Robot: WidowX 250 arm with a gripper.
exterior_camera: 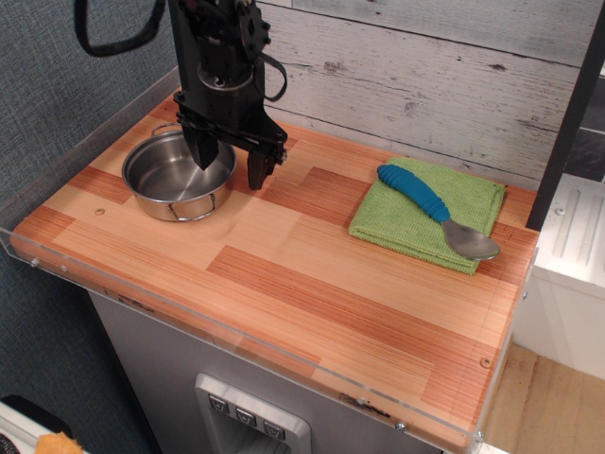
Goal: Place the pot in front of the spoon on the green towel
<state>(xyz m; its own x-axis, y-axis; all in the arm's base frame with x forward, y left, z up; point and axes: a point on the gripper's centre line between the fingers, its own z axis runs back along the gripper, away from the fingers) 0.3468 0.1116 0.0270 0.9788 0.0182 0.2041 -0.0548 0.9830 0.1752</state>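
Observation:
The shiny steel pot [175, 176] with thin wire loop handles stands at the back left of the wooden counter. My black gripper [232, 163] hangs open over the pot's right rim: one finger is above the inside of the pot, the other outside it to the right. It holds nothing. The spoon [435, 208] with a ribbed blue handle and silver bowl lies diagonally on the lime-green towel [406, 227] at the back right. The strip of towel in front of the spoon is bare.
A clear plastic guard [236, 336] runs along the counter's front and left edges. A whitewashed plank wall [406, 76] stands behind. A dark post [567, 123] rises at the right, beside a white appliance [572, 255]. Bare counter [302, 274] lies between pot and towel.

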